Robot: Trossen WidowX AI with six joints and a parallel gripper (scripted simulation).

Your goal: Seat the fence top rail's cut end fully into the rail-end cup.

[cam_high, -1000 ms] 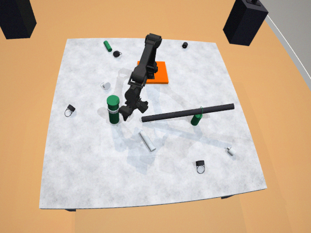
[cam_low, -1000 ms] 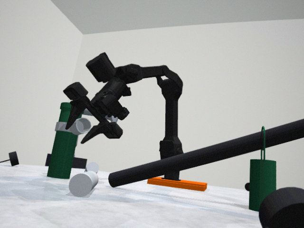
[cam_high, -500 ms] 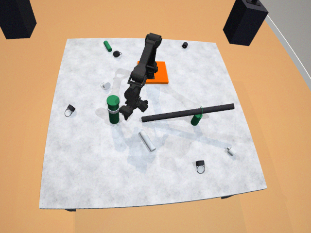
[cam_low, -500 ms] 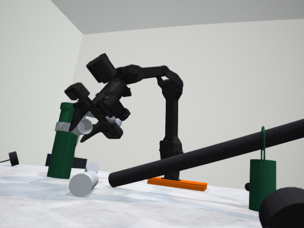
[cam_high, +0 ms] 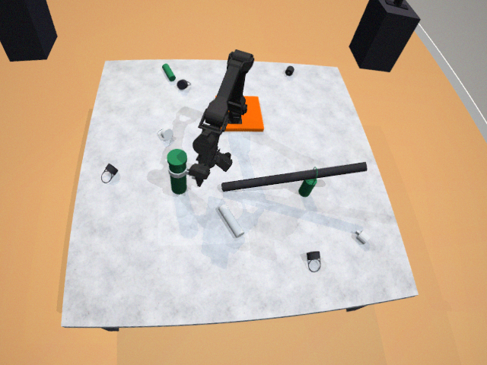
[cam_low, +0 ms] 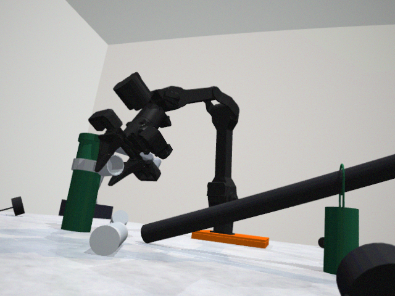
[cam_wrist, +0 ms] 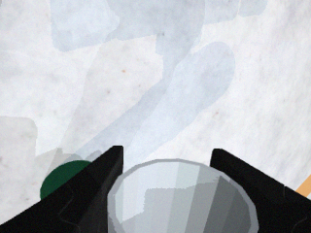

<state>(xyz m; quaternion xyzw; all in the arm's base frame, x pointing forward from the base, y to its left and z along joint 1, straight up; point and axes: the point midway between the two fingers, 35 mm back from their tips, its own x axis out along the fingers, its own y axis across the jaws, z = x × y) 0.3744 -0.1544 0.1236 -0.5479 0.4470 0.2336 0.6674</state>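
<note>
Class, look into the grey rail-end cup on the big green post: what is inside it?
The rail-end cup is hollow; only its grey inner walls show. The hand clamps its outside. The black rail lies apart. The cup's bottom is out of frame.

The desk (cam_high: 118, 274) has a mottled white-grey top and dark legs just visible under its near edge. The floor (cam_high: 432, 196) around it is plain orange-tan. Two tall black blocks (cam_high: 383, 33) stand at the far corners. Off-white walls (cam_low: 287, 95) meet a grey ceiling (cam_low: 223, 15). Lighting throws soft, overlapping shadows.
</note>
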